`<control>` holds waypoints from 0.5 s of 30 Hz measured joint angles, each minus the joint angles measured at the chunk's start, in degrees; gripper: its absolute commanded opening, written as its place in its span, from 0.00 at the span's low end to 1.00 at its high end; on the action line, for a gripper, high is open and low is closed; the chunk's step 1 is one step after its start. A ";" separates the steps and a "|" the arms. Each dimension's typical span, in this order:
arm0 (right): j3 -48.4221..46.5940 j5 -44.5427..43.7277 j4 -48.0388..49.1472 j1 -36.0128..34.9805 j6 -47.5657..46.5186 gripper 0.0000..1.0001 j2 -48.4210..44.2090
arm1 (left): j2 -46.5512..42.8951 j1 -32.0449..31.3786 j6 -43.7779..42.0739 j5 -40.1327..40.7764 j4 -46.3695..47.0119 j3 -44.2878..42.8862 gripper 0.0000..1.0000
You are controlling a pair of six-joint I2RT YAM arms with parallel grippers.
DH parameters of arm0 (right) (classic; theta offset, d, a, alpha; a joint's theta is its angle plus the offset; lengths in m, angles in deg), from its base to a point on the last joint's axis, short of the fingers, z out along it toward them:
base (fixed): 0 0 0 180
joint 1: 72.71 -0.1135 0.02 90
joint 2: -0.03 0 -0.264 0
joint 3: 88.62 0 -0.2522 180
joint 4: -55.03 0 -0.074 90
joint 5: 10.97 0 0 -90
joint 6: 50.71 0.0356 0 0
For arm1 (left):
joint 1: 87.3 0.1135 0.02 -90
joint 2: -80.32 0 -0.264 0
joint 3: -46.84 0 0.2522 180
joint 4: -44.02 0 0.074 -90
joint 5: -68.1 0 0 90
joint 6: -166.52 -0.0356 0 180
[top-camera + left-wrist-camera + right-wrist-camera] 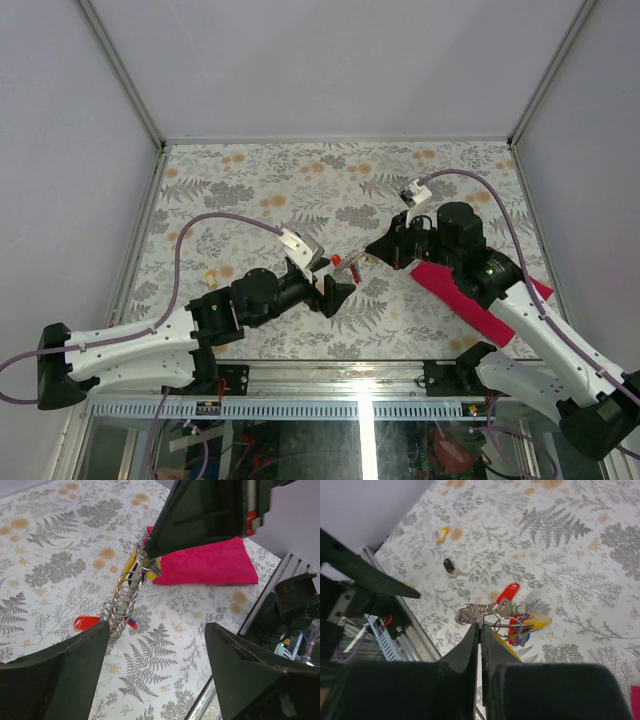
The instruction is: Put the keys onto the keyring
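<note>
Far left on the table [250, 190] you have a loose yellow key [210, 276], at about nine o'clock from your left gripper [335, 280]. A black key [449, 565] lies loose near it. Your left gripper's fingers [75, 670] are spread wide with nothing between them. The keyring [472, 614], a silvery coil of loops, sits at one o'clock from that gripper. One end of the coil is just beside one left fingertip; you cannot tell if they touch. A red key [508, 592], a yellow key [536, 621] and a blue key [519, 632] bunch at the coil. Your right gripper [480, 626], at two o'clock from the ring, is pinched tight on its loops. At four o'clock a magenta cloth [465, 295] lies beneath your right arm.
</note>
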 measured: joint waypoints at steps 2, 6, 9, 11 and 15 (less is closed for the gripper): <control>-1.20 1.42 -0.81 -0.02 0.04 0.00 -0.70 | 0.17 -0.90 -1.05 2.05 3.02 1.33 0.77; -3.54 4.31 -2.01 -0.09 0.46 0.00 -1.25 | 0.85 -1.79 -3.34 6.21 7.91 2.93 0.77; -4.72 5.99 -2.23 -0.13 1.22 0.00 -1.38 | 1.55 -2.23 -5.49 8.44 11.78 3.15 0.76; -5.31 7.04 -2.21 -0.13 1.99 0.00 -1.40 | 2.10 -2.51 -6.82 9.42 14.10 3.15 0.74; -6.03 8.44 -2.16 -0.17 3.89 0.00 -1.66 | 4.02 -2.97 -9.09 9.94 17.05 3.13 0.67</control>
